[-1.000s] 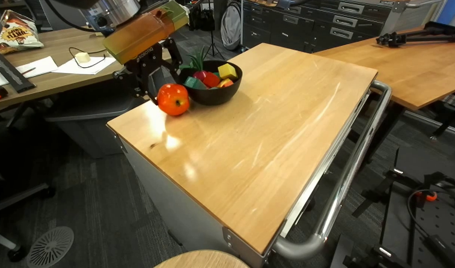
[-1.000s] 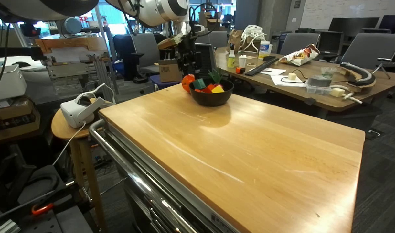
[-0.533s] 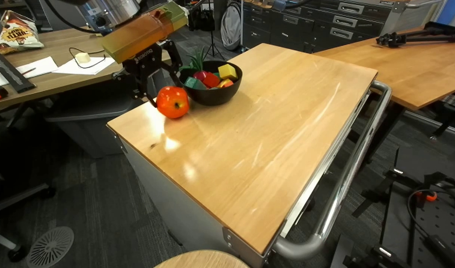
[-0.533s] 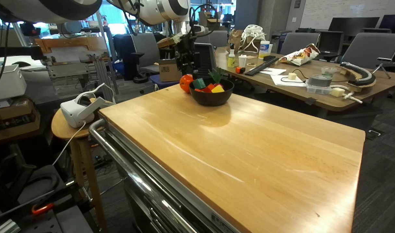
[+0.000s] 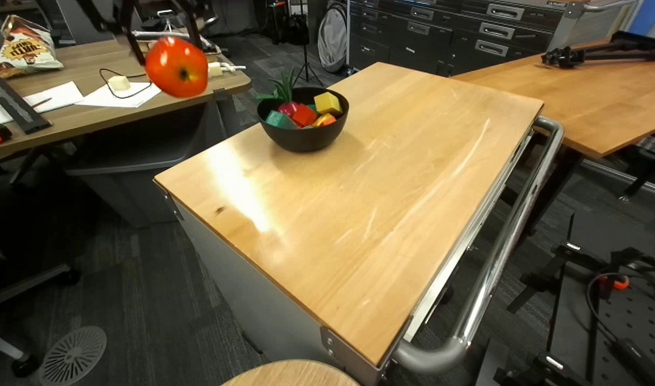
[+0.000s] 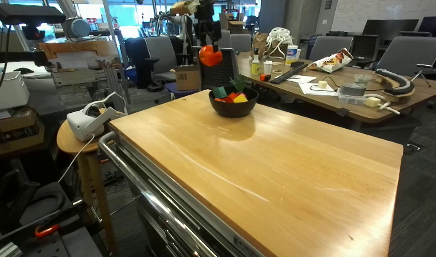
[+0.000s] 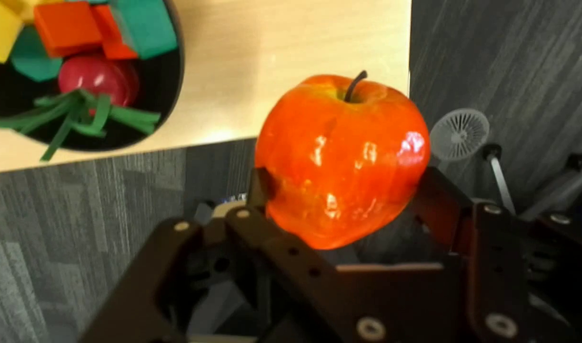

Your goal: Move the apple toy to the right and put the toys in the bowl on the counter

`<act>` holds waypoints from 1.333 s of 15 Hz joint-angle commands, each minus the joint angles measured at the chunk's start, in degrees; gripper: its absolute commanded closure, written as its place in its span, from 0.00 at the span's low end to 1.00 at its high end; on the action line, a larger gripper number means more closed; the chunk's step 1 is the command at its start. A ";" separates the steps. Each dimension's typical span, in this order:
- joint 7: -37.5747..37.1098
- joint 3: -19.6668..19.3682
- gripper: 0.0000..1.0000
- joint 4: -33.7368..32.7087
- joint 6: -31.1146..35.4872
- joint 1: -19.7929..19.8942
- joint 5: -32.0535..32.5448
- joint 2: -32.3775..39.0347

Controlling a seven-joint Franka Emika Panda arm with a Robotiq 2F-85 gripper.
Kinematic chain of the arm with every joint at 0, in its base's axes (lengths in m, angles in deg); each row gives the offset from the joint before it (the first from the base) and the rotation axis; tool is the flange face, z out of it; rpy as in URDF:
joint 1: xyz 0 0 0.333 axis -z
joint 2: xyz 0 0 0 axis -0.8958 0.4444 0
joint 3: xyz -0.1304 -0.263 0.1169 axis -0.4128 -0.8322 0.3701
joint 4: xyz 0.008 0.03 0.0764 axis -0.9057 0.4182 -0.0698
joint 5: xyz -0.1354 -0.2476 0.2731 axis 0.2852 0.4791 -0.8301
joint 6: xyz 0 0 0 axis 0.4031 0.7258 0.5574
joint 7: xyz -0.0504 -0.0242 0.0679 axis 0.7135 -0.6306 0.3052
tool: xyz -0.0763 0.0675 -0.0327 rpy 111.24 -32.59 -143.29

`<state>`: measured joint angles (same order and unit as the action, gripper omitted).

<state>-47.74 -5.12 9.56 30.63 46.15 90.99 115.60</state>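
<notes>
The fingers (image 7: 444, 200) held the apple toy (image 7: 341, 162) between them, 1 on each side. In both exterior views it hung in the air, up and to the left of the black bowl (image 5: 306, 140). The bowl sat on the far part of the table (image 5: 392, 203). In it were yellow, red and green blocks (image 7: 68, 29), a round red toy (image 7: 95, 76) and green leaves (image 5: 284, 92) poking out.

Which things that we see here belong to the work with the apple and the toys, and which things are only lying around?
Belong to the job:
apple, held in the gripper
toys, in the bowl
counter, under the bowl

Only lying around:
chip bag, papers, cup, on the desk
headset, on the stool
</notes>
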 commanded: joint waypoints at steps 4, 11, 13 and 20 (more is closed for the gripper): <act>-9.75 -6.66 0.49 10.35 7.51 3.66 2.47 -11.76; -21.37 -12.52 0.49 29.83 10.48 8.55 0.99 -21.13; -24.10 -13.67 0.49 35.47 12.48 9.66 0.80 -23.43; -26.33 -12.02 0.49 55.86 26.28 17.80 -1.18 -31.69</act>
<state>-73.85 -18.39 54.29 50.05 61.78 90.64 90.38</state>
